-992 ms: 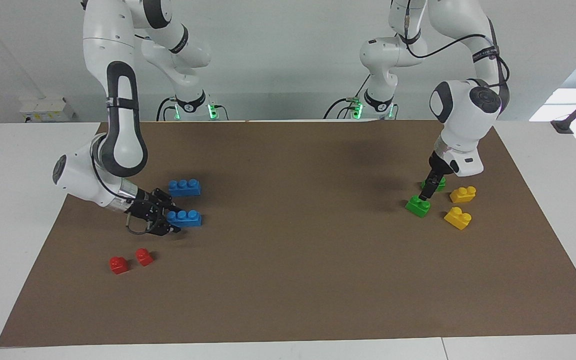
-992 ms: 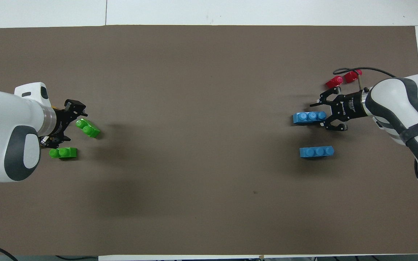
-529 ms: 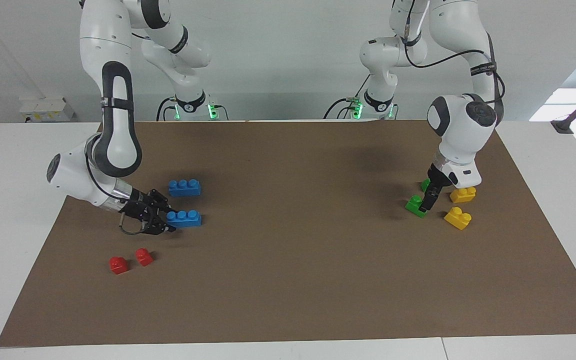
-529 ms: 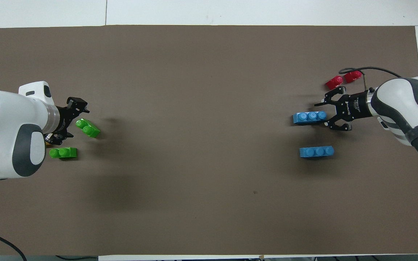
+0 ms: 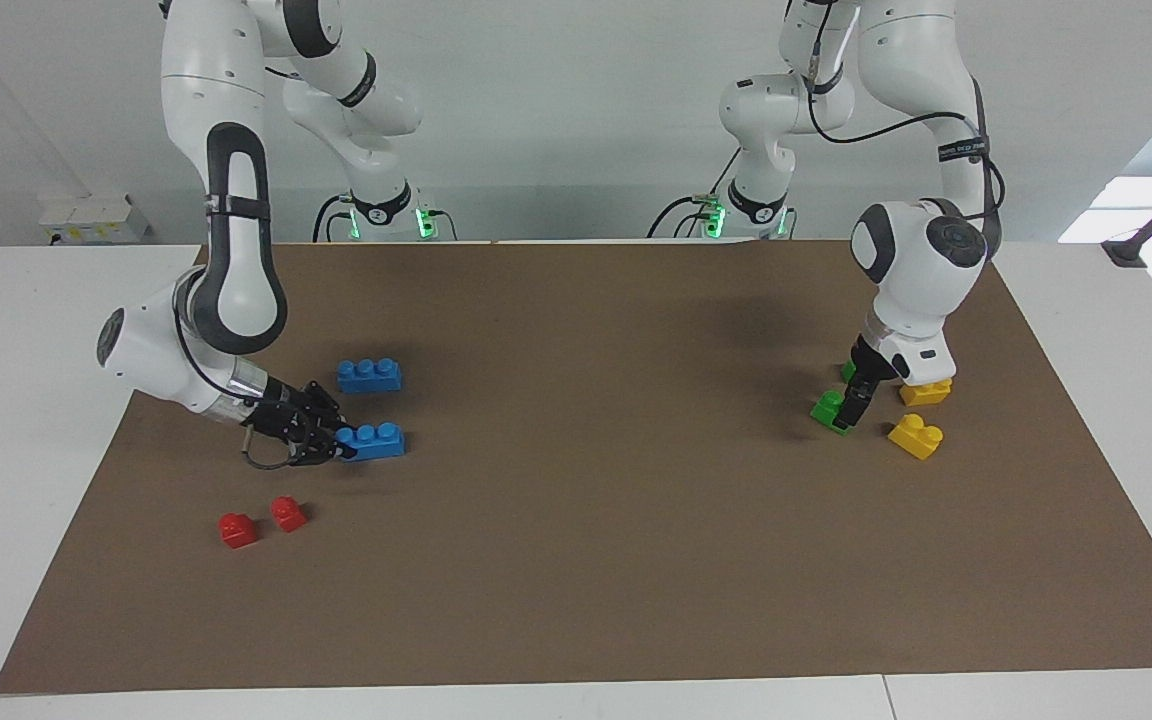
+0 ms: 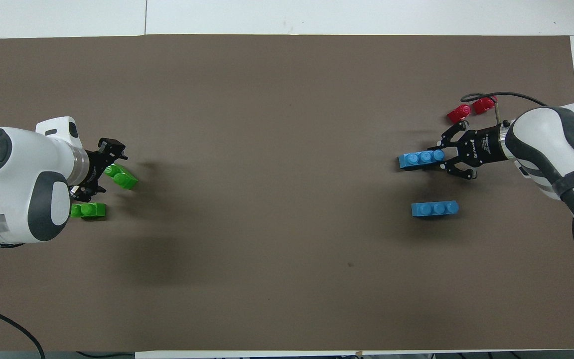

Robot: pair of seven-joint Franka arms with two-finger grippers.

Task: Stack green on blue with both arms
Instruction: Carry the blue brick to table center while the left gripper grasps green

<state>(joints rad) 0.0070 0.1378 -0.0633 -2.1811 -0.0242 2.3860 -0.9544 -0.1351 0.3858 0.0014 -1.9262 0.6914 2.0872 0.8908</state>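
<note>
Two blue bricks are seen toward the right arm's end of the surface. One blue brick is clamped at its end by the right end effector, fingers closed on it; the other blue brick lies nearer the robots, apart. Two red bricks lie farther out. At the left arm's end, the left end effector is held wide open, low at a green brick; contact can't be told. A 2nd green brick is partly hidden, w/ two yellow bricks beside.
</note>
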